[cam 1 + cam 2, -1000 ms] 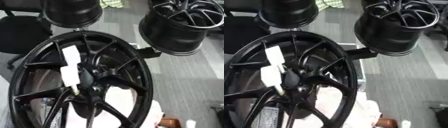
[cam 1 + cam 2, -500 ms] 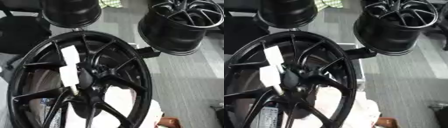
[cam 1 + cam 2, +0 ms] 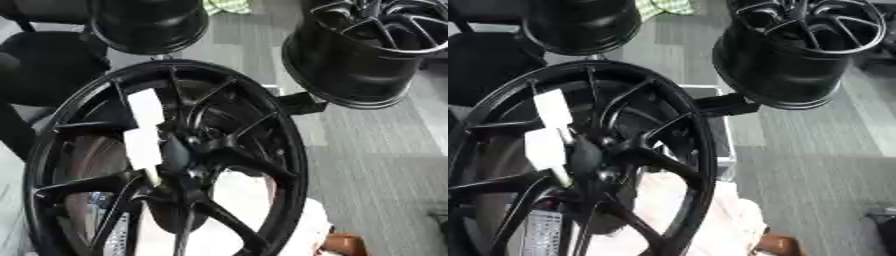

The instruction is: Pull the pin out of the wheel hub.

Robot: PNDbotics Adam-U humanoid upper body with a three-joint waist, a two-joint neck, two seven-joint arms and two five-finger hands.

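Black and unmoved since a second ago, the wheel hub (image 3: 175, 160) stands close ahead with a white strip (image 3: 144, 130) over its spokes; I can make out no pin, and neither hand shows, so I cannot tell how the fingers stand.

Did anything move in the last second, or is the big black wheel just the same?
A dark shape has come into view at the left edge. The big black wheel with white strips on its spokes sits where it was, and so do the two other wheels behind it. No robot hand shows.
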